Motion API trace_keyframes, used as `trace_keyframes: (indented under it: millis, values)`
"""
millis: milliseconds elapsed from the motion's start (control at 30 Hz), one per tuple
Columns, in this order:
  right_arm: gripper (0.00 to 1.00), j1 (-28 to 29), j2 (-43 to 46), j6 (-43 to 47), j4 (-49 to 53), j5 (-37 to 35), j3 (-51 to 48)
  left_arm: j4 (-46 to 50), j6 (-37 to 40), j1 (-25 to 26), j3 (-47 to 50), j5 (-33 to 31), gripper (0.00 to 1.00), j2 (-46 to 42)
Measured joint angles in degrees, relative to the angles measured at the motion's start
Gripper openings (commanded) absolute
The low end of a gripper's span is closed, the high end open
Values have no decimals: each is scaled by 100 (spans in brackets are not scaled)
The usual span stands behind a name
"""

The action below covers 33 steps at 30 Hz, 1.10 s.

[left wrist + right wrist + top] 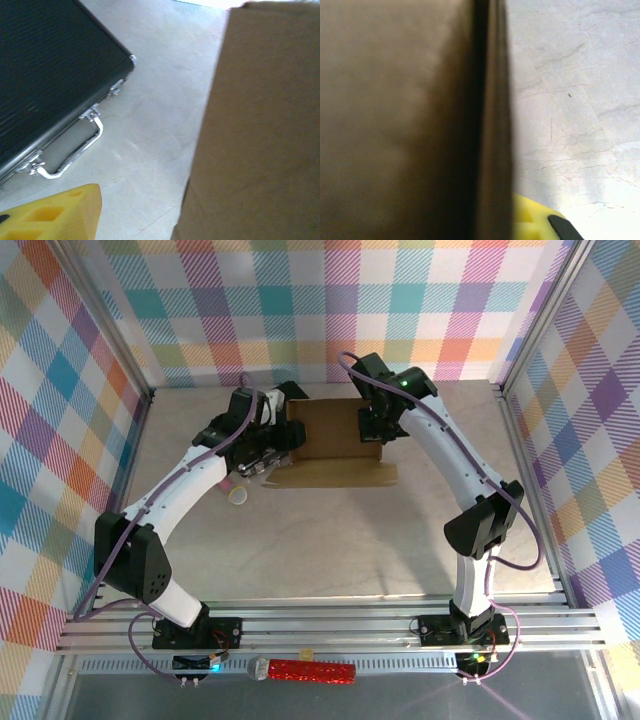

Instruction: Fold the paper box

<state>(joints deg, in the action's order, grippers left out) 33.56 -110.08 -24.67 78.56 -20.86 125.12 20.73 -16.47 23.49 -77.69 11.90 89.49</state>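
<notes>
The paper box (pixel 335 430) is brown cardboard held up above the back middle of the table, with a flat flap (pixel 340 475) spread toward the front. My left gripper (pixel 268 445) is at its left end. In the left wrist view one yellow finger (pixel 55 215) stands well apart from the cardboard (pixel 260 130), with bare table between, so the gripper (pixel 160 215) is open. My right gripper (pixel 375 428) is at the box's right end. In the right wrist view an upright cardboard wall (pixel 492 125) runs straight into the gripper (pixel 502 225), pressed against the yellow finger (pixel 530 220); the other finger is hidden behind it.
A black hard case (pixel 50 70) with a metal handle (pixel 75 155) lies left of the box, close to my left gripper. A small cream cup-like object (pixel 240 497) sits in front of the left gripper. Aluminium frame posts (pixel 520 440) and checked walls bound the table.
</notes>
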Motion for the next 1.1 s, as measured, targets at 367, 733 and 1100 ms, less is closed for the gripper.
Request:
trace_keyframes:
  millis: [367,733,1100]
  values:
    - [0,0,0,0,42,63,0,-133,37,-2,-197,177,49,168]
    - [0,0,-2,-17,9,57,4,310,365,162,-492,-599,0,267]
    - [0,7,-4,-59,-26,81,50,949,575,837,-1049,-2516,0,402]
